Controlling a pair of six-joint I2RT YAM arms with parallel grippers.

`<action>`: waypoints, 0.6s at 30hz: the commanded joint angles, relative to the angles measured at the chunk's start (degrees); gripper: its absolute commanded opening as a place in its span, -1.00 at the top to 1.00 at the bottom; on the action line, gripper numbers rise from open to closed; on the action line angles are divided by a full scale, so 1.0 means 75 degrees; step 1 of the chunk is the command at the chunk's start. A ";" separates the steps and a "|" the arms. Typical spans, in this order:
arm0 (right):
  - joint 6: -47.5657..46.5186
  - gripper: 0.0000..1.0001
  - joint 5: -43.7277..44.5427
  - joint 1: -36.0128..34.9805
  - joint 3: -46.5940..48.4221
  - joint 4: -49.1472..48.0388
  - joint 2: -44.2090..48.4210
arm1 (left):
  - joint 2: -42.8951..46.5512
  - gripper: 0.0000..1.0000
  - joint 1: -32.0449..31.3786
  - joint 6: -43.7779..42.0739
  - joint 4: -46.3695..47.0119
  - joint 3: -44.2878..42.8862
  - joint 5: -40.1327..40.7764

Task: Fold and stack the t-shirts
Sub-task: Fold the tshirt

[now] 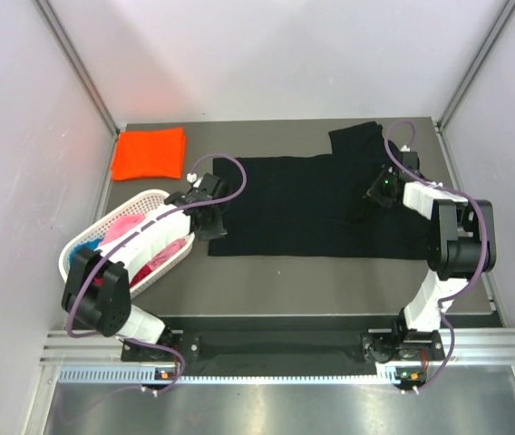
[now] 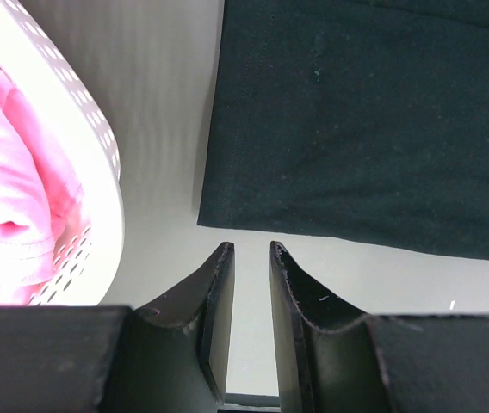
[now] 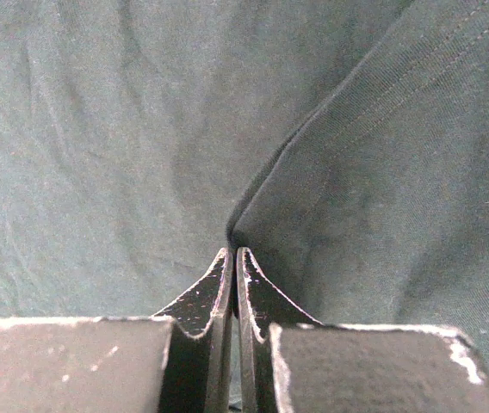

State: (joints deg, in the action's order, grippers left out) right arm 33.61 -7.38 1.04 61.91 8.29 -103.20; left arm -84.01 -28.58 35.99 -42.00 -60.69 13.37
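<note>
Grey, matte board formed the desk, which was closed in by pale white walls on the left, far and right sides, with slanted metal posts at the far corners and a ribbed aluminium rail along the near edge.

A black t-shirt was spread flat from the middle of the desk toward the right edge, one sleeve reaching toward the far right corner. An orange t-shirt was laid folded at the far left corner. A white lattice basket was set at the left edge, and a pink t-shirt was bundled inside it with magenta cloth and blue cloth.

The left pincer was held over bare desk, just off the near left corner of the black t-shirt and beside the basket wall. Its jaws were parted narrowly and nothing was seen between them. The right pincer was pressed into the right part of the black t-shirt, its jaws brought fully together, with a crease of the cloth gathered at their tips.
</note>
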 commanded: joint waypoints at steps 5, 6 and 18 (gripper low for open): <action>-0.0227 1.00 -0.0106 -0.0408 0.0312 -0.0239 -0.0056 | -0.0084 0.43 0.0002 -0.0005 0.0268 0.0088 0.0046; -0.0238 0.99 -0.0106 -0.0420 0.0323 -0.0239 -0.0080 | -0.0084 0.43 0.0002 0.0006 0.0279 0.0088 0.0034; -0.0063 0.74 -0.0071 -0.0560 0.0756 -0.0017 -0.0279 | -0.0014 0.42 -0.0010 0.0030 0.0233 0.0052 -0.0001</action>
State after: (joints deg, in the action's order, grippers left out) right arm 32.67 -7.88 -2.20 63.79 9.04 -105.49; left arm -84.77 -28.58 36.03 -41.78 -60.31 13.32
